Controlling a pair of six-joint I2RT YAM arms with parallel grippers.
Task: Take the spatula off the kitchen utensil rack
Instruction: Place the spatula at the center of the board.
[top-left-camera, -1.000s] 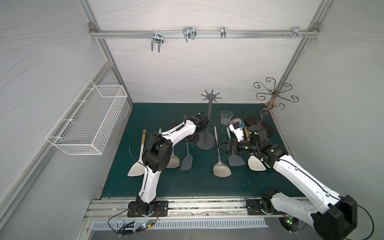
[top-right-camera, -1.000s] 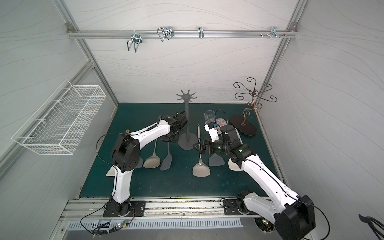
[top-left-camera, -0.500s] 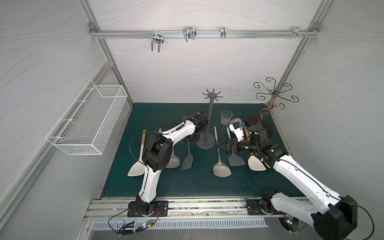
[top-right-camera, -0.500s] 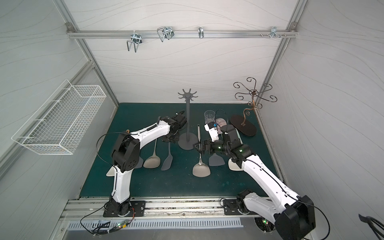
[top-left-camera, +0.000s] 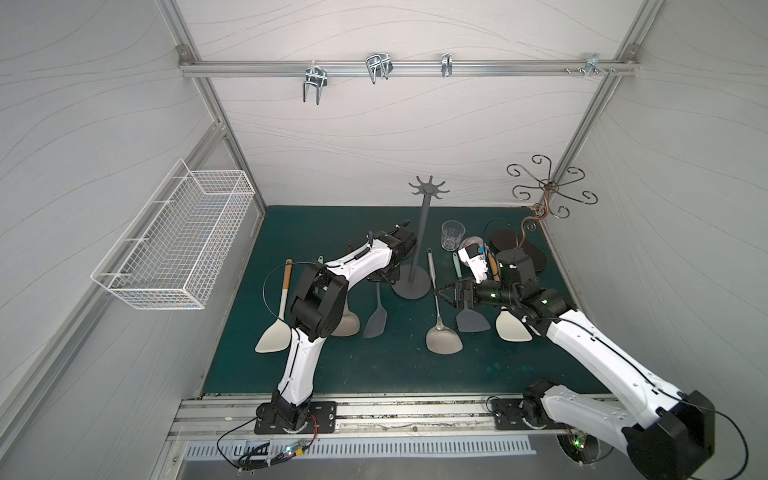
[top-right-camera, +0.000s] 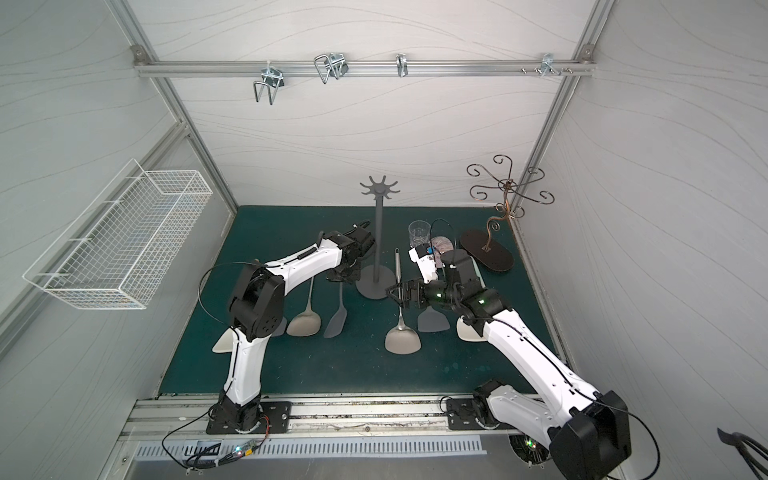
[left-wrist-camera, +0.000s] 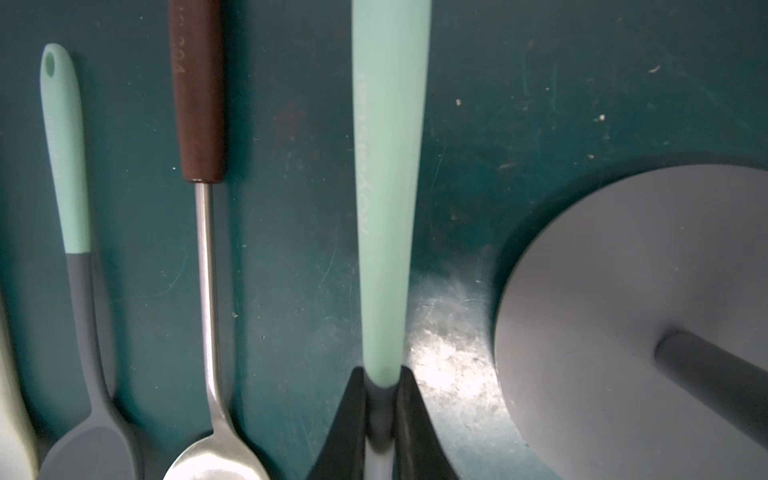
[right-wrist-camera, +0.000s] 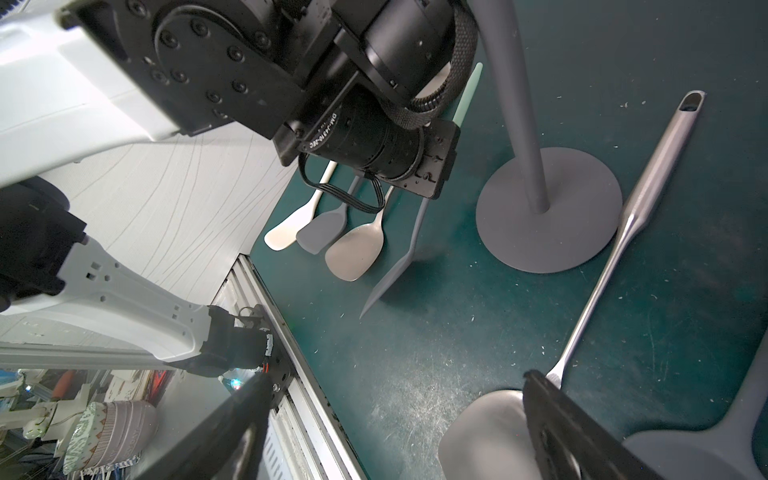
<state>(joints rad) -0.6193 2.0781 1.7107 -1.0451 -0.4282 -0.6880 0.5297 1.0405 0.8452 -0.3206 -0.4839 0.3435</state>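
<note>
The kitchen utensil rack (top-left-camera: 419, 245) (top-right-camera: 378, 241) stands upright mid-mat, and its star-shaped crown of prongs is bare. Just left of its round base (left-wrist-camera: 623, 291) (right-wrist-camera: 548, 216), my left gripper (top-left-camera: 388, 277) (top-right-camera: 343, 276) (left-wrist-camera: 383, 374) is shut on a spatula (top-left-camera: 376, 322) (top-right-camera: 336, 320) with a mint handle (left-wrist-camera: 386, 187) and a grey blade (right-wrist-camera: 395, 270). The blade slopes down toward the mat on its edge. I cannot tell whether it touches. My right gripper (top-left-camera: 442, 293) (top-right-camera: 395, 291) (right-wrist-camera: 392, 378) hangs open to the right of the base, nothing between its fingers.
Several other spatulas lie on the green mat: a steel one (top-left-camera: 444, 343) under the right gripper, a grey one (top-left-camera: 473, 322), cream ones (top-left-camera: 513, 330) (top-left-camera: 272, 338). A glass (top-left-camera: 452, 235) and a bronze curly stand (top-left-camera: 550, 187) are at the back right. A white wire basket (top-left-camera: 174, 249) hangs on the left wall.
</note>
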